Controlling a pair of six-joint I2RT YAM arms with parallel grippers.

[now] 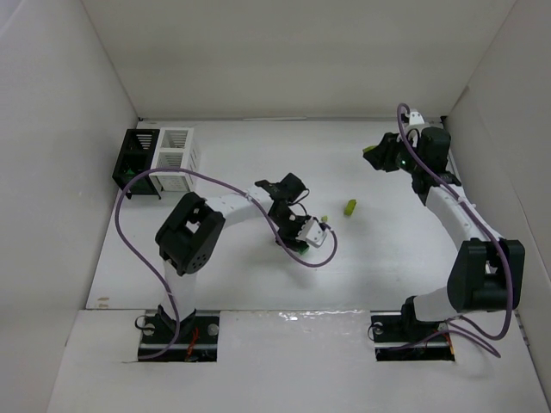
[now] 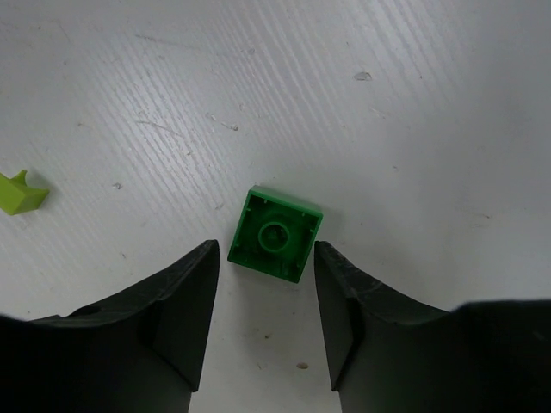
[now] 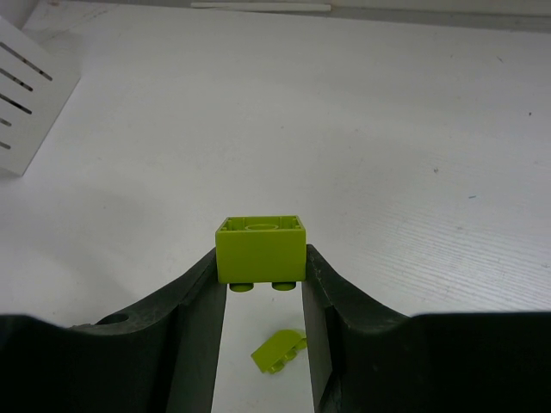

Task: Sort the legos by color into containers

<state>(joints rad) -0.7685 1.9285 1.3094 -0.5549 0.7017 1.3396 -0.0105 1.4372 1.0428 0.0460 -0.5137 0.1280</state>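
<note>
My left gripper [image 2: 265,248] is open, low over the table, its fingertips on either side of the near edge of a dark green lego [image 2: 275,234] lying studs-down. In the top view it [image 1: 318,229] is at mid-table. My right gripper [image 3: 263,260] is shut on a yellow-green lego [image 3: 258,245], held upside down above the table; in the top view it [image 1: 374,155] is at the back right. A small yellow-green sloped lego [image 1: 351,207] lies on the table between the grippers, also in the left wrist view [image 3: 280,351] [image 2: 19,194]. The black bin [image 1: 138,159] and white bin [image 1: 176,148] stand joined at the back left.
White walls close in the table on the left, back and right. A corner of the white bin [image 3: 21,95] shows at the left of the right wrist view. Purple cables loop from both arms.
</note>
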